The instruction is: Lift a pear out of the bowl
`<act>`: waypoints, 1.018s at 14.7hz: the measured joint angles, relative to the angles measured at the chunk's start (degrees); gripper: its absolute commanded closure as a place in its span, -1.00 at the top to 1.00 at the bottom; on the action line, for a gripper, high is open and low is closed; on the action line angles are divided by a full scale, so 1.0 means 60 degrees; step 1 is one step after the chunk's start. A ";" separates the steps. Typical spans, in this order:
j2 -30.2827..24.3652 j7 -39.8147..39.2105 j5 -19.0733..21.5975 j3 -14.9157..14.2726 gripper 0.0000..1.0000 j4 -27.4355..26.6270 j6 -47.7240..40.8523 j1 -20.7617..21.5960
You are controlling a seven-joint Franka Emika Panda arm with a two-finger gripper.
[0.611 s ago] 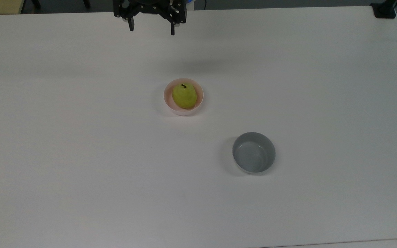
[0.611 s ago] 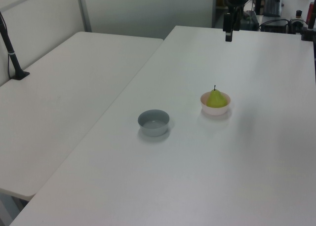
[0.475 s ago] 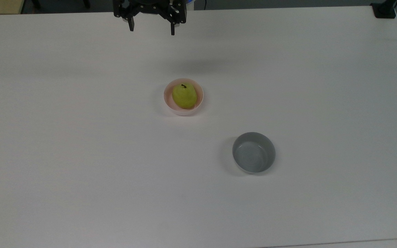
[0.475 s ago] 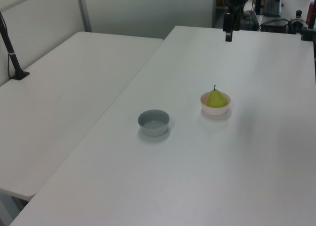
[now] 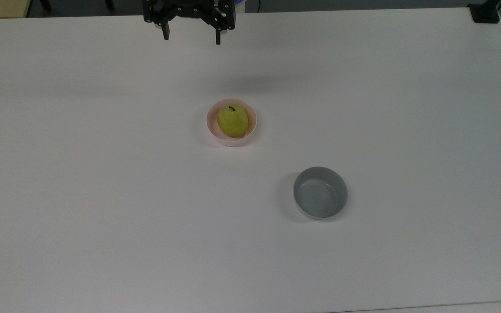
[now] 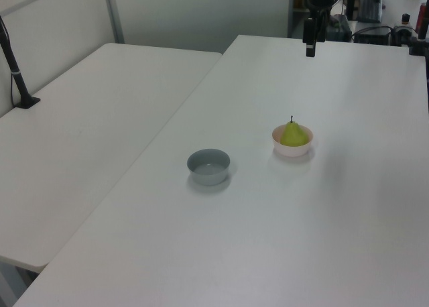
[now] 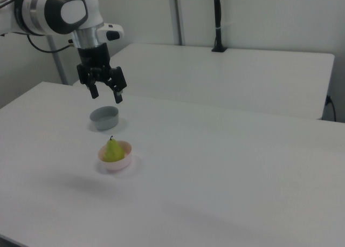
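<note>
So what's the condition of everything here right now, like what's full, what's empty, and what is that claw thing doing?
pear: sitting upright in the pink bowl, stem up, untouched.
pink bowl: upright on the table, holding the pear.
grey bowl: upright on the table, empty.
gripper: open, holding nothing, up in the air away from both bowls.
table: white, carrying the two bowls.
</note>
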 measured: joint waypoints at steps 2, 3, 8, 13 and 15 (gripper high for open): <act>0.0024 -0.0640 0.0000 0.0000 1.00 -0.0008 0.0000 0.0001; 0.0055 -0.0967 0.0000 0.0000 1.00 -0.0037 0.0000 0.0005; 0.0294 -0.1915 0.0000 0.0066 1.00 -0.0669 0.0677 0.0158; 0.0857 -0.2208 0.0000 0.0140 1.00 -0.1858 0.2210 0.0648; 0.1344 -0.2214 0.0000 0.0145 1.00 -0.2039 0.2806 0.0754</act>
